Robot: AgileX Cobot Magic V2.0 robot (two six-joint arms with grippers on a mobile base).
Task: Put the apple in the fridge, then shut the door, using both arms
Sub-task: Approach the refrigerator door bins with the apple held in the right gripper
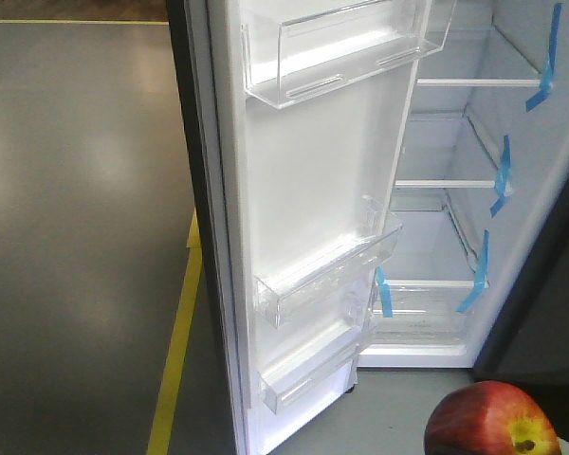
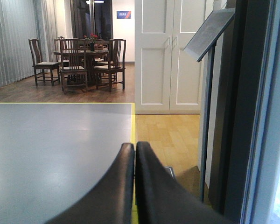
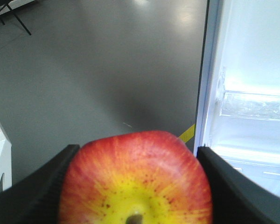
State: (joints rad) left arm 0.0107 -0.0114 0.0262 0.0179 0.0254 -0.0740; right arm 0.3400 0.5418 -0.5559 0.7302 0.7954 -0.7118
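One apple (image 3: 135, 177), stem toward wrist cam, clamped in right gripper (image 3: 136, 186). Left gripper (image 2: 134, 156) pinched closed, empty. Door (image 1: 313, 180) open, three bins (image 1: 327, 275).

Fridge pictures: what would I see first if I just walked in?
The big red and yellow apple fills the right wrist view, squeezed between two black fingers. In the front view the fridge stands wide open, bright white, with strips of blue tape inside and clear bins on the door.
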